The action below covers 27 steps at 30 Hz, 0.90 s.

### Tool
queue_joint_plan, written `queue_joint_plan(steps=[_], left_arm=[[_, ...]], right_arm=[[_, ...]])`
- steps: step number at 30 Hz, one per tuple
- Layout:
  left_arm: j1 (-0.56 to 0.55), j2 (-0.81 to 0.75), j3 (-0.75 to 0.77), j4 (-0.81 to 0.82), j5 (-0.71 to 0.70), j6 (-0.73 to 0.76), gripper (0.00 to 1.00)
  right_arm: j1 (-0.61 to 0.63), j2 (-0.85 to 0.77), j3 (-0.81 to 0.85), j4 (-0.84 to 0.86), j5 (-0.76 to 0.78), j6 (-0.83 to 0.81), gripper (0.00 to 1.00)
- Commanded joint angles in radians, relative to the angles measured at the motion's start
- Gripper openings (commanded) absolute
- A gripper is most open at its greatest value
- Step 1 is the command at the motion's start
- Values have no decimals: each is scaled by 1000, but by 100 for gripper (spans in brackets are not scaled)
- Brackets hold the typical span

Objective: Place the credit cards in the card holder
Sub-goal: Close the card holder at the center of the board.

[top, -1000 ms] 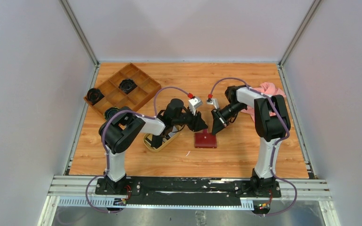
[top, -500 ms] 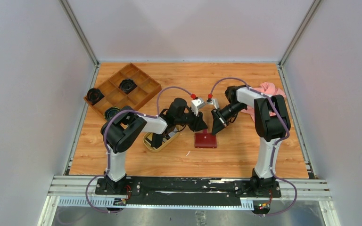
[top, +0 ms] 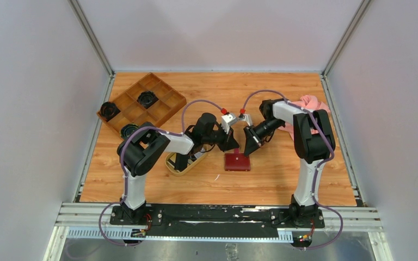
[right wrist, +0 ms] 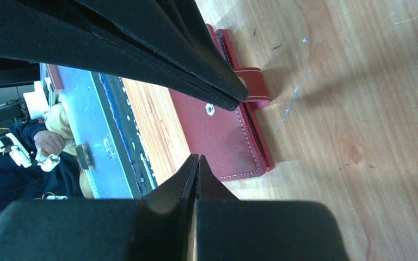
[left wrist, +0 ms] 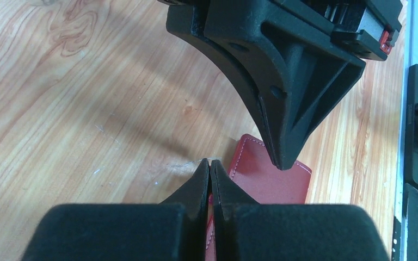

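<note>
The holder [top: 237,161] lies flat and folded on the worktop [top: 283,179], between the two arms. Its tab [right wrist: 253,84] is flipped off the stud [right wrist: 210,109], so I judge it unsnapped but not yet opened. Just left of it sits the oval tray [top: 175,167], mostly under the left forearm. A pale sliver inside is probably one of the cards [top: 198,156]; the rest are hidden.

Both hands meet over the holder's far edge. The left hand [top: 233,144] has its fingers pressed together with nothing visible between them. Its tips sit at the tab, but I cannot tell whether they nip it. The right hand [top: 249,149] is likewise pinched tight and empty, tip at the holder's edge. Beyond are a compartmented box [top: 141,103] far left and a pink cloth [top: 310,103] far right.

The holder looks soft and light and would likely slide, so pin it with one hand and lift the flap by its free edge or tab. The cards should be thin, stiff and slick, best pinched by an edge.

No brand or writing is legible.
</note>
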Motion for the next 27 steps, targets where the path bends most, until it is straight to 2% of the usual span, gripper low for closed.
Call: queue_joint_plan(steps=[1, 11, 19, 27], left_arm=[[-5, -18, -7, -13, 26, -18, 0], [-25, -67, -57, -13, 27, -59, 0], [-40, -83, -81, -13, 29, -86, 0], [-41, -72, -97, -13, 26, -135, 0]], right_arm=[[13, 16, -31, -15, -48, 35, 0], [25, 11, -86, 0, -56, 85, 0], [57, 34, -116, 96, 13, 207, 0], [54, 59, -115, 121, 24, 237, 0]])
